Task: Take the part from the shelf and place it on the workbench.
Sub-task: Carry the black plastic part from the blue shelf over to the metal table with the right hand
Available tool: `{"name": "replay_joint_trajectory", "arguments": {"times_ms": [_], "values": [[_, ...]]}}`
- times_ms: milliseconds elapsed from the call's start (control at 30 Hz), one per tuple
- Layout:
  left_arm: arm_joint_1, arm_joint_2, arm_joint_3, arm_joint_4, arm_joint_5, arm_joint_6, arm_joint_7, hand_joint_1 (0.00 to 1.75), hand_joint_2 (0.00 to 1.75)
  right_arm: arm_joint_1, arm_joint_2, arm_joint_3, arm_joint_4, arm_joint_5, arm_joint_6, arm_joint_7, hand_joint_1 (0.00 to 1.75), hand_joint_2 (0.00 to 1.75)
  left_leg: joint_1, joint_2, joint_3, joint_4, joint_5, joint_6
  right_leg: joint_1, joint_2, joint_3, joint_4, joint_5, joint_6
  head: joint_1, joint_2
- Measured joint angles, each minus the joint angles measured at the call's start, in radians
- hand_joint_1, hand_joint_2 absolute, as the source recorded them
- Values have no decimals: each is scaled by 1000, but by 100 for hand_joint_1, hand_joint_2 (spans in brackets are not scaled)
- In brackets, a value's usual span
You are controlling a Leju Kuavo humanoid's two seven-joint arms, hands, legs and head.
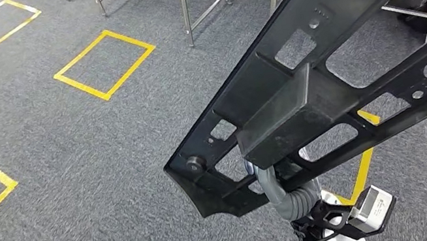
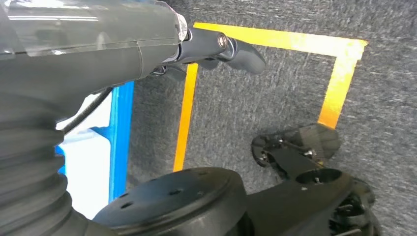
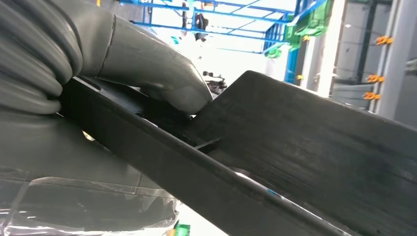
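While we carry this long black part (image 1: 324, 84) high over the grey carpet (image 1: 70, 152), the risk is plain; it juts well past our right hand (image 3: 162, 88) on both sides, so a swing could clip the metal table legs (image 1: 184, 6) ahead, or lever itself loose; the grip sits under its boxy middle, thumb pressed on a rib, fingers clamped round it; our left hand (image 2: 216, 49) hangs low, holding nothing, fingers hard to read.

Big black plastic part (image 1: 322, 75), ribbed frame with open cut-outs, held up tilted, high over the grey carpet.
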Motion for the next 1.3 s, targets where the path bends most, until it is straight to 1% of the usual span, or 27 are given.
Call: {"name": "replay_joint_trajectory", "arguments": {"times_ms": [33,100,167,200,233,267,333,367,400,467,533,600,667,700,733,767,800,833,900,967,1033,1067,1133,1167,1233,1267,1300], "values": [[-1,-1,0,0,0,0,0,0,175,2,-1,0,0,0,0,0,175,175,0,11,1,-3,2,6,-1,-4,-2,2,-1,6,0,0],[-1,-2,0,0,0,0,-1,0,175,2,-2,0,0,-1,-1,-1,175,175,2,37,4,-10,6,21,2,-58,-25,48,-32,16,0,0],[4,-2,0,0,0,0,-2,0,175,2,-3,0,0,-2,-1,-1,175,175,-2,67,5,-12,5,28,2,-122,-86,175,-97,23,0,0],[6,-2,0,0,0,0,-2,0,175,3,-3,1,0,-2,-1,-1,175,175,-4,82,5,-12,3,30,0,-133,-119,242,-122,26,0,0],[7,-1,0,0,0,0,-2,0,175,4,-5,1,1,-3,-1,-2,175,175,-5,98,6,-11,2,30,-2,-138,-140,285,-132,28,0,0],[8,-1,0,0,0,0,-2,0,175,4,-6,1,1,-4,-1,-2,175,175,-6,112,7,-11,0,30,-3,-141,-141,289,-122,29,0,0],[7,-1,0,0,0,0,-2,0,175,4,-8,1,1,-5,-1,-2,175,175,-7,137,12,-11,-5,26,-2,-160,-82,179,-61,25,0,0],[7,-1,0,0,0,0,-2,0,175,2,-8,1,1,-6,-1,-2,175,175,-9,148,16,-11,-8,22,3,-187,-43,106,-37,19,0,0],[6,-2,0,0,0,1,-3,0,175,1,-8,1,1,-6,-1,-2,175,175,-12,158,19,-11,-11,18,9,-209,-13,48,-19,12,0,0],[7,-2,0,0,0,1,-3,0,175,-3,-9,1,1,-6,-1,-3,175,175,-16,177,25,-11,-17,8,18,-229,7,4,-16,-3,0,0],[5,-1,0,-1,0,2,-3,0,175,-4,-9,1,0,-7,-1,-3,175,175,-17,190,31,-10,-24,-3,16,-201,7,1,-13,-13,0,0],[4,-1,0,-1,0,3,-4,0,175,-5,-9,1,0,-7,-1,-3,175,175,-12,151,20,29,-55,-12,9,-176,11,-5,-10,-25,0,0],[6,-1,0,-1,2,3,-5,0,175,-6,-9,1,0,-7,0,-4,175,175,-7,96,-33,145,-117,-17,6,-152,12,-7,-9,-33,0,0],[6,-1,0,-1,3,3,-5,0,175,-6,-9,1,1,-7,0,-4,175,175,-6,86,-66,214,-145,-19,6,-138,12,-7,-9,-35,0,0],[5,-1,0,-1,5,3,-6,0,175,-5,-9,1,1,-7,1,-4,175,175,-6,81,-93,264,-157,-21,6,-123,13,-6,-9,-35,0,0],[3,-1,1,-1,6,3,-7,0,175,-5,-9,1,1,-7,1,-4,175,175,-6,79,-104,281,-149,-21,7,-107,14,-6,-9,-35,0,0],[2,-1,0,-1,6,3,-7,0,175,-4,-9,1,1,-7,1,-4,175,175,-6,77,-98,258,-121,-19,7,-91,16,-5,-9,-34,0,0],[2,-1,0,-1,6,3,-6,0,175,-5,-9,1,1,-7,1,-4,175,175,-6,70,-76,202,-80,-17,7,-75,18,-4,-10,-33,0,0],[4,0,0,-1,7,4,-6,0,175,-6,-9,1,2,-8,1,-4,175,175,-2,22,-25,73,-16,-9,7,-45,17,1,-12,-27,0,0],[6,1,0,-1,7,5,-5,0,175,-8,-9,1,2,-10,1,-4,175,175,-1,-13,-3,12,-5,-2,4,-21,6,5,-10,-14,0,0],[4,0,0,-1,8,6,-5,0,175,-9,-9,1,3,-13,1,-3,175,175,0,3,1,2,-6,7,0,0,-2,4,-5,1,0,0],[3,-1,0,-1,9,7,-5,0,175,-10,-10,1,3,-15,1,-3,175,175,1,14,4,-3,-4,13,1,-8,-5,8,-8,7,0,0],[4,-3,0,-1,9,8,-5,0,175,-14,-10,1,2,-18,1,-2,175,175,4,42,9,-13,0,25,5,-62,-36,70,-45,15,0,0],[6,-2,0,-1,9,9,-6,0,175,-17,-10,1,2,-20,1,-2,175,175,1,56,10,-14,0,28,5,-99,-66,132,-76,18,0,0],[10,-2,1,-1,10,10,-5,0,175,-19,-11,2,3,-22,2,-1,175,175,-3,85,10,-14,-3,32,1,-132,-132,260,-124,23,0,0],[11,-2,1,-1,10,10,-5,0,175,-18,-11,2,4,-23,2,-1,175,175,-4,100,11,-13,-5,32,-1,-138,-146,287,-125,24,0,0],[11,-2,1,-1,10,10,-5,0,175,-18,-12,2,4,-23,1,-1,175,175,-4,113,13,-13,-7,32,-2,-142,-139,272,-106,24,0,0]]}}
